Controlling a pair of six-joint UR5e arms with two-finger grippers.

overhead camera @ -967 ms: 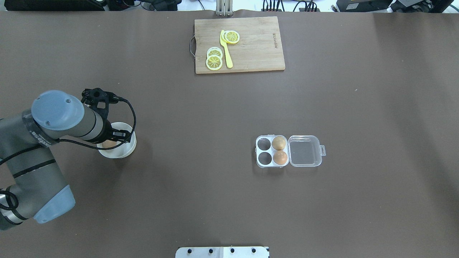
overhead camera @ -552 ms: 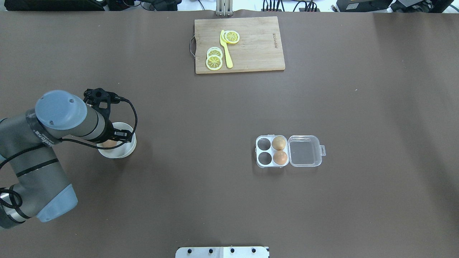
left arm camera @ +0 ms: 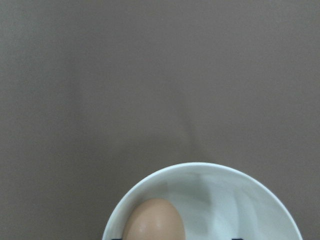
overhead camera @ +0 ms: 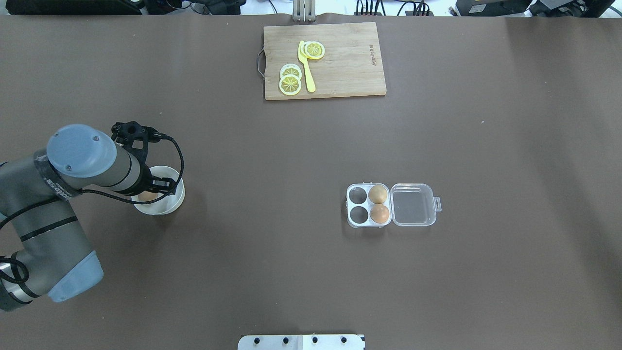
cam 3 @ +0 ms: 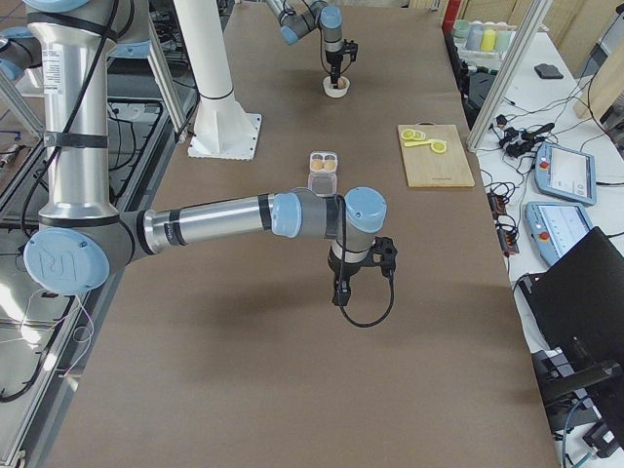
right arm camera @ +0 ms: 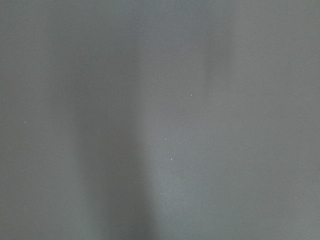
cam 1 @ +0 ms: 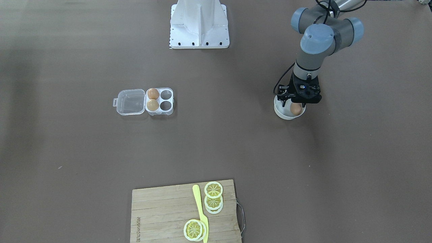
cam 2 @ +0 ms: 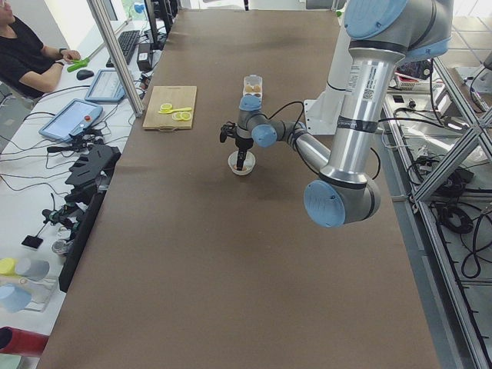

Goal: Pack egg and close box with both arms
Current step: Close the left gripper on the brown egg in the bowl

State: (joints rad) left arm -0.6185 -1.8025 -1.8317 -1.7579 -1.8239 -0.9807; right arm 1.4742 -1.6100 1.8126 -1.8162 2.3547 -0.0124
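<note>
Overhead exterior: your box [overhead camera: 358, 214] holds two eggs [overhead camera: 377, 194], lid [overhead camera: 412, 205] open; third egg [overhead camera: 146, 195] in bowl [overhead camera: 165, 206]; left jaws look wide, right jaws cannot tell.

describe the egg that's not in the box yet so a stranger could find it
Follow the left arm down to the white bowl at its end. The egg lies alone inside that bowl. The two other eggs sit side by side in the clear box.

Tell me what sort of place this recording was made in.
Probably a robotics lab workstation: the right arm hangs over a brown-covered table, a person sits at a side bench with teach pendants, and aluminium posts stand beside it.
</note>
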